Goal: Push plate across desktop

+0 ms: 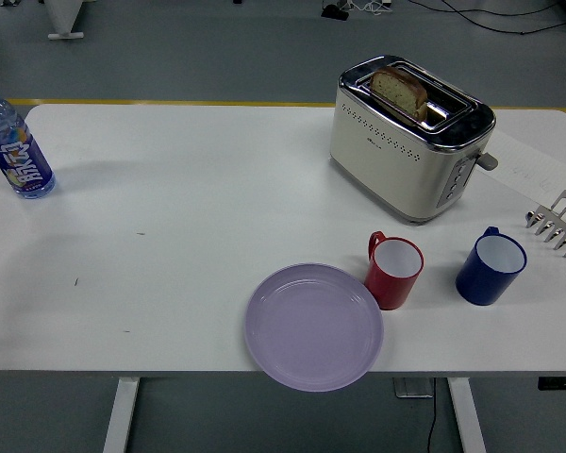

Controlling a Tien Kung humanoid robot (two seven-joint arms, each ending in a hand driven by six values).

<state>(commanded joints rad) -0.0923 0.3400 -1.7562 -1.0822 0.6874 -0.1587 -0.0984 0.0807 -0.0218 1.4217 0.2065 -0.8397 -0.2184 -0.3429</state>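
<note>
A lavender plate (313, 327) lies empty at the near edge of the white table (170, 264), a little right of centre. Its front rim juts out past the table's edge. A red mug (394, 272) stands against the plate's upper right rim, touching it or nearly so. Neither of my hands shows anywhere in the head view.
A cream toaster (410, 142) with a slice of bread (399, 91) in its slot stands at the back right. A blue mug (491, 266) sits right of the red one. A metal rack (558, 223) pokes in at the right edge. A water bottle (13, 146) stands far left.
</note>
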